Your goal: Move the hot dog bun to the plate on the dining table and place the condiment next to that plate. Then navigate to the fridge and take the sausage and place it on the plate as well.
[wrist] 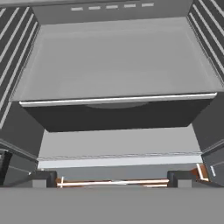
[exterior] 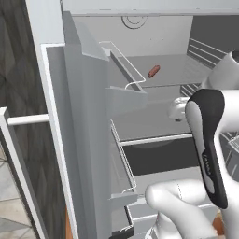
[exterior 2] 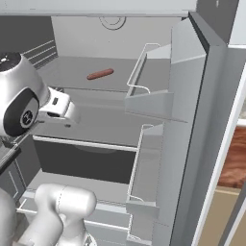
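The fridge (exterior: 84,140) stands open, its door (exterior 2: 192,120) swung wide with racks on its inside. On the upper grey shelf, around the middle, lies the sausage (exterior: 153,71) (exterior 2: 100,74), a small reddish-brown cylinder. My hand (exterior 2: 60,108) hovers in front of the shelf below, lower than the sausage and nearer to me. In the hand view my gripper (wrist: 113,178) is open, with its two dark fingertips (wrist: 43,177) far apart and nothing between them. It faces the lower shelf and a dark open space below it. The hot dog bun, plate and condiment are out of view.
Wire-edged door racks (exterior: 123,65) (exterior 2: 144,72) jut out beside the shelves. A dark open space is under the middle shelf (wrist: 113,61). The long bar handle (exterior: 25,120) sticks out at the left. A strip of reddish-brown wood (exterior 2: 235,163) shows past the door.
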